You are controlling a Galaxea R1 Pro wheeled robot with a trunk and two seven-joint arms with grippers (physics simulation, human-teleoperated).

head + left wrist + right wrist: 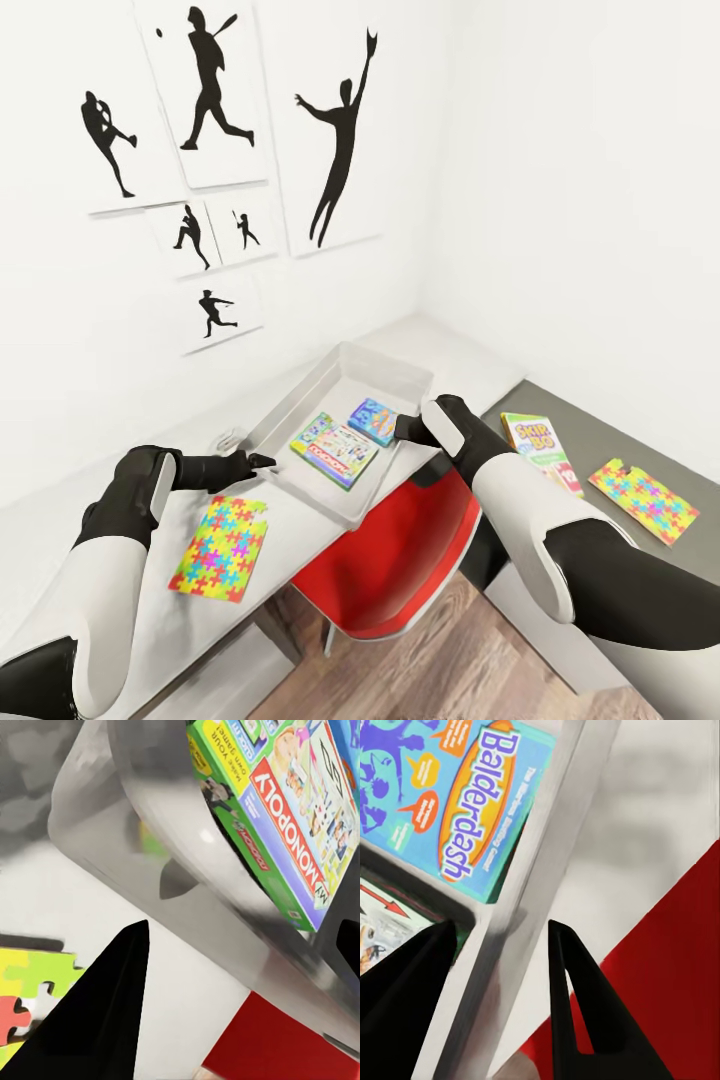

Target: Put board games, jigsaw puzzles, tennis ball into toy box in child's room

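Both my arms fill the bottom of the head view. My right claw (408, 430) stands spread, fingers straddling the toy box (300, 400) rim; my left claw (262, 462) hangs by the box's near-left wall, and I cannot tell its gap. Two board games lie flat inside: a green-edged one (335, 450) and a blue one (374, 421). Lower left lies a puzzle (220, 547), long axis running up-right; another puzzle (643, 499) and the Skip-Bo box (540, 448) lie at right. These look light, stiff, slick; I'd pinch across a short edge.
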